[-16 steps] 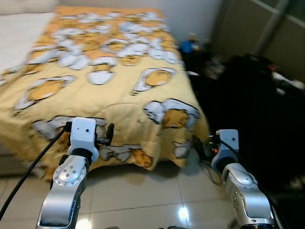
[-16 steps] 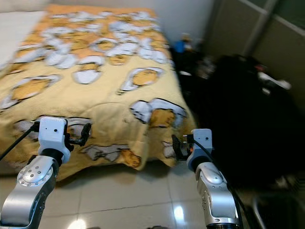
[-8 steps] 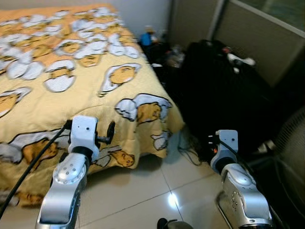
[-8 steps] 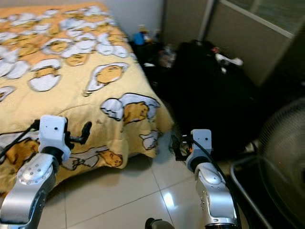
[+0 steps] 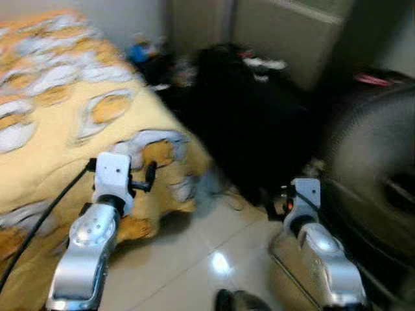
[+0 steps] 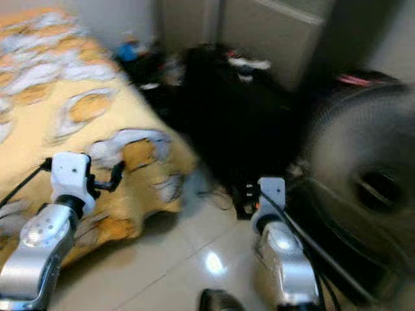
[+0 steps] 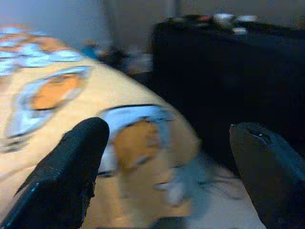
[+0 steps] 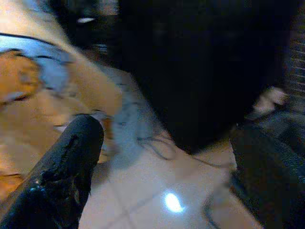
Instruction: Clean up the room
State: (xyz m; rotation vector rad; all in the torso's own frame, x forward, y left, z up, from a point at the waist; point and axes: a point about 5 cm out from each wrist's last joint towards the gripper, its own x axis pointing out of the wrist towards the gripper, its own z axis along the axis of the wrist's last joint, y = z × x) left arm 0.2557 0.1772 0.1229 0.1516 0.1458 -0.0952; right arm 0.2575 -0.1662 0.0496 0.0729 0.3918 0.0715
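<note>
The view is blurred. A bed with a yellow blanket point(image 5: 58, 129) printed with egg cartoons is on my left. My left gripper point(image 7: 167, 138) is held up in front of the blanket's corner, open, with nothing between its fingers point(image 7: 71, 162). My right gripper point(image 8: 167, 138) is held high above the tiled floor beside a bulky black object point(image 5: 246, 129), open and holding nothing. Small clutter, among it a blue item point(image 5: 137, 52), lies on the floor at the back between the bed and the wall.
A large floor fan point(image 5: 369, 168) with a dark grille stands close on my right. White and pink items point(image 5: 266, 63) rest on top of the black object. Thin cables point(image 8: 152, 143) trail over the pale tiles at the bed's corner. A wardrobe point(image 5: 292, 32) stands behind.
The whole view has swung to the right: the bed has slid to the left and the fan has come into view. Both arms keep the same raised pose, fingers still apart.
</note>
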